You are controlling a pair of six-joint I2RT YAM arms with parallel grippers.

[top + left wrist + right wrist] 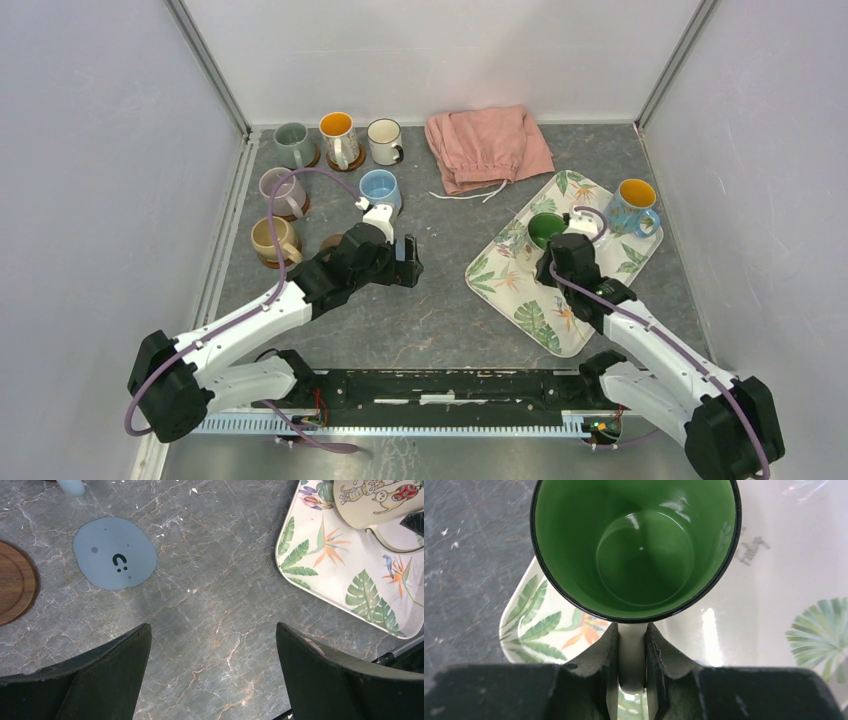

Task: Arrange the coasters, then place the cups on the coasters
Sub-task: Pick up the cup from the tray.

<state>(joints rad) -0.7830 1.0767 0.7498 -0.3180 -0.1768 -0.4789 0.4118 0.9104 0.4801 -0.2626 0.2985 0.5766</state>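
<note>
A green-inside cup (636, 545) is held up over the leaf-patterned tray (520, 300). My right gripper (631, 630) is shut on its white handle, and the top view shows the same cup (546, 229) with that gripper (557, 244) beside it. A second cup, orange inside (634, 205), sits at the tray's far corner. Several cups on brown coasters stand at the back left, among them a light blue cup (380, 188) and a beige cup (272, 240). My left gripper (212, 627) hangs open over bare table, right of a blue coaster (114, 553) and a bare brown coaster (15, 582).
A crumpled pink cloth (487, 147) lies at the back centre. Grey walls enclose the table on three sides. The tray's near-left corner (350, 575) lies just right of my left gripper (408, 262).
</note>
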